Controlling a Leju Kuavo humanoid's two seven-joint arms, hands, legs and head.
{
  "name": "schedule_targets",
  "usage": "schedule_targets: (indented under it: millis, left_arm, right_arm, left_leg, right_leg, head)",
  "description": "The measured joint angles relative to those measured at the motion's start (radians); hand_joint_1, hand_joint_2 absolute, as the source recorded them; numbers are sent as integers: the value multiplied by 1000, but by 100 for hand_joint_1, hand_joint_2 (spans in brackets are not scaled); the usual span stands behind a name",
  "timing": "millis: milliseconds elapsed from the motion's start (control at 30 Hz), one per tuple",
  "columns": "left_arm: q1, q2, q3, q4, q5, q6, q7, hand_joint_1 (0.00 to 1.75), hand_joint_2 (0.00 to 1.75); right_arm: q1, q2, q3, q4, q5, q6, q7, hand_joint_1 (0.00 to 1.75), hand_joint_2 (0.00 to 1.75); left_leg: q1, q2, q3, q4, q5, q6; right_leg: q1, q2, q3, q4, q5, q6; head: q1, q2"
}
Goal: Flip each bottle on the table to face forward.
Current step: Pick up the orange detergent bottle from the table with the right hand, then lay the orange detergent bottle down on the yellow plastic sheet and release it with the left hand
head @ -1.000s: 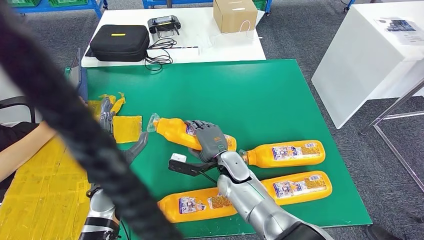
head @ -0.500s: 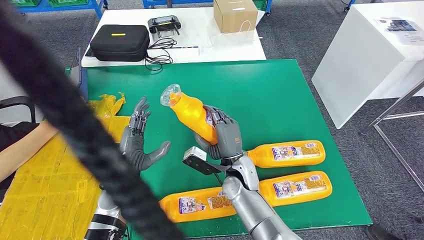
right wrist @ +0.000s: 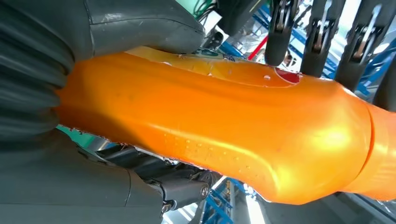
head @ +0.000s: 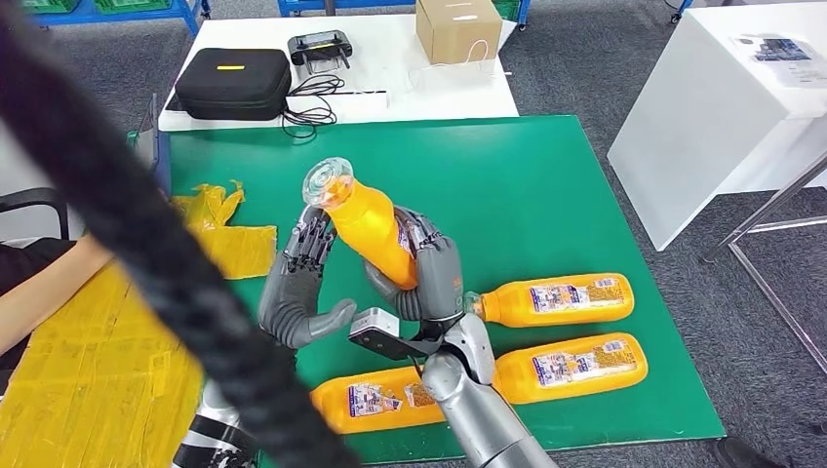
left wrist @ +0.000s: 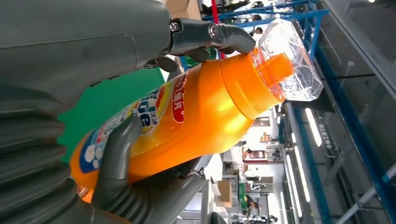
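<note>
My right hand grips an orange bottle by its lower body and holds it above the green table, tilted, with its clear-wrapped cap up and toward the left. My left hand stands beside it. Its fingertips touch the bottle's shoulder and its thumb is spread apart below. The left wrist view shows the bottle with its label side and one finger on its shoulder. The right wrist view shows the bottle's plain orange back. Three more orange bottles lie label-up.
Crumpled yellow bags lie at the table's left edge, by a person's arm. A thick black cable crosses the left foreground. Behind, a white table carries a black case and a cardboard box. A white cabinet stands right.
My right hand lifted the bottle off the table and tipped its cap upward. My left hand came in from the left until its fingertips met the bottle's shoulder.
</note>
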Motion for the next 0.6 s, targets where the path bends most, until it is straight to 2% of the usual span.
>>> schedule_targets:
  millis: [267,567,600]
  left_arm:
    - [-38,7,-1,18,19,3,10,0,175]
    - [-64,9,20,61,41,22,21,0,175]
    - [-65,9,22,65,43,24,21,10,175]
  right_arm:
    - [-19,22,68,75,72,-17,-36,173,175]
    - [-50,30,131,161,98,-33,-36,173,175]
    - [-54,31,135,168,98,-35,-35,173,175]
  left_leg:
    - [0,0,0,0,0,0]
    - [0,0,0,0,0,0]
    - [0,0,0,0,0,0]
  right_leg:
    - [0,0,0,0,0,0]
    - [0,0,0,0,0,0]
    - [0,0,0,0,0,0]
  head:
    - [0,0]
    - [0,0]
    - [0,0]
